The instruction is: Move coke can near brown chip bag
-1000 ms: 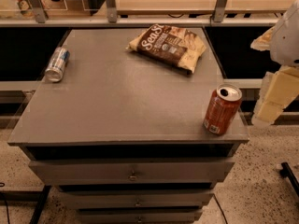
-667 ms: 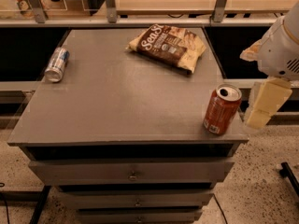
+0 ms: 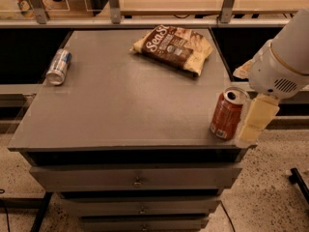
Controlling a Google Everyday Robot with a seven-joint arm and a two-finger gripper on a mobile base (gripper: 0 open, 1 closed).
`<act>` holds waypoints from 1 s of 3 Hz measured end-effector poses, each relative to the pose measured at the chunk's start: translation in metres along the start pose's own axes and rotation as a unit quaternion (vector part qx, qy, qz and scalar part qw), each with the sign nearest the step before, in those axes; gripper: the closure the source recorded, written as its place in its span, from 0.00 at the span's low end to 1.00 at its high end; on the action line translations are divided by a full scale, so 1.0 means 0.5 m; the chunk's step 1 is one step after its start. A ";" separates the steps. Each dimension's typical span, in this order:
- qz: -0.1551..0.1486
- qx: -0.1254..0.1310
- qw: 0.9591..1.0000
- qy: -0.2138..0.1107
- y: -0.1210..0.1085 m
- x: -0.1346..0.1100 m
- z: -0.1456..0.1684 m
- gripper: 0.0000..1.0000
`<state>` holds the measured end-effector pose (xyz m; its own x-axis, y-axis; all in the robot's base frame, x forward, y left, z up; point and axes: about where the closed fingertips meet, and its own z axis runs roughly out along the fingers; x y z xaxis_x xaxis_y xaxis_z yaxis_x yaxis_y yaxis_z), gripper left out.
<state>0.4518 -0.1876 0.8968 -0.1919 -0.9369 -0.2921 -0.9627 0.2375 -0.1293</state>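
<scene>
The coke can [image 3: 227, 113] stands upright near the front right corner of the grey cabinet top [image 3: 125, 100]. It is red-orange with a silver top and a small white label patch. The brown chip bag [image 3: 174, 46] lies flat at the back of the top, right of the middle, well apart from the can. My gripper [image 3: 252, 123] hangs from the white arm [image 3: 285, 62] at the right edge of the top, right beside the can's right side.
A silver-and-blue can [image 3: 59, 66] lies on its side near the back left edge. The cabinet has drawers [image 3: 137, 180] below its front edge. A wooden counter with metal posts [image 3: 114, 4] runs behind. A speckled floor shows at the right.
The arm and gripper have moved left and closer to the coke can, from off the right edge to right beside it. The can, the bag and the silver can have not moved.
</scene>
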 end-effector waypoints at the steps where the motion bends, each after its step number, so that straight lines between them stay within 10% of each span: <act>1: -0.001 -0.008 1.000 -0.009 -0.001 -0.009 0.022 0.00; 3: 0.009 -0.026 1.000 -0.010 0.001 -0.015 0.045 0.41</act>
<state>0.4569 -0.1749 0.8778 -0.2048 -0.9272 -0.3136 -0.9680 0.2393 -0.0752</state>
